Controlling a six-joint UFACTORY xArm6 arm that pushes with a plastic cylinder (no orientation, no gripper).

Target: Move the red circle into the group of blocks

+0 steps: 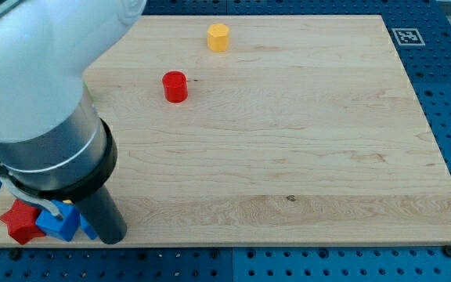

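Note:
The red circle (175, 86) stands alone on the wooden board (288, 141), toward the view's top left. A group of blocks sits at the board's bottom left corner: a red star-like block (19, 222) and a blue block (59, 222) beside it, partly hidden by the arm. My tip (111, 237) is at the lower end of the dark rod, right next to the blue block on its right side, far below the red circle.
A yellow hexagon-like block (218, 37) stands near the board's top edge, right of the red circle. The large grey arm body (37, 94) covers the view's left side. A marker tag (406, 36) lies off the board's top right corner.

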